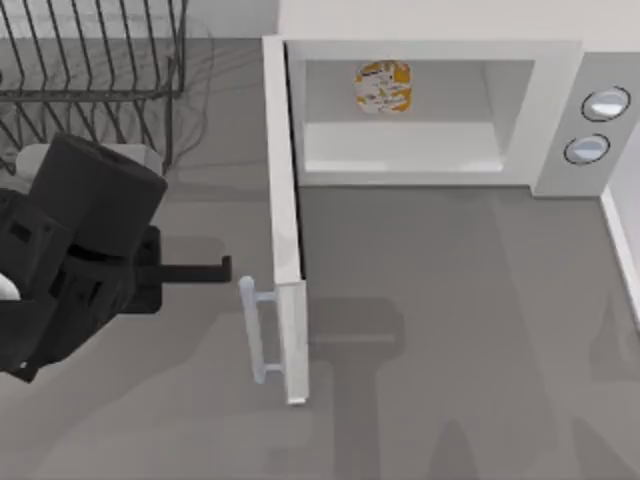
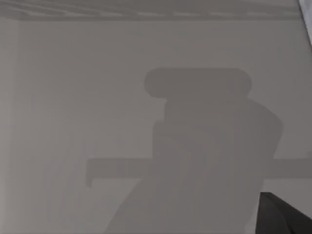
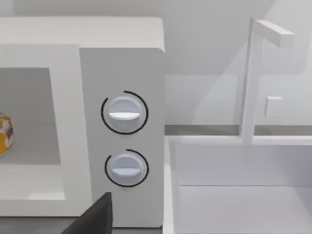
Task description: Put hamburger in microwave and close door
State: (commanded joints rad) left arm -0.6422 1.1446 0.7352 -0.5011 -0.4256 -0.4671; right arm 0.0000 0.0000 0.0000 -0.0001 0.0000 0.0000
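- The left gripper [image 1: 225, 268] hangs over the worktop [image 1: 450, 330] just left of the door [image 1: 285, 230]; I cannot tell how its fingers stand.
- The door juts out fully open, handle [image 1: 255, 330] facing the gripper, so closing remains.
- Bare worktop lies right of the door for the swing.
- The hamburger [image 1: 383, 87] sits deep inside the microwave [image 1: 560, 110], so that part looks done.
- The right arm is held back from the microwave, facing the knobs [image 3: 124, 114].

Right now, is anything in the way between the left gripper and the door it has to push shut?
Nothing visible is. The left gripper sits just left of the open door, near its handle, with only bare table between them. The hamburger already lies inside the microwave, clear of the door's swing.
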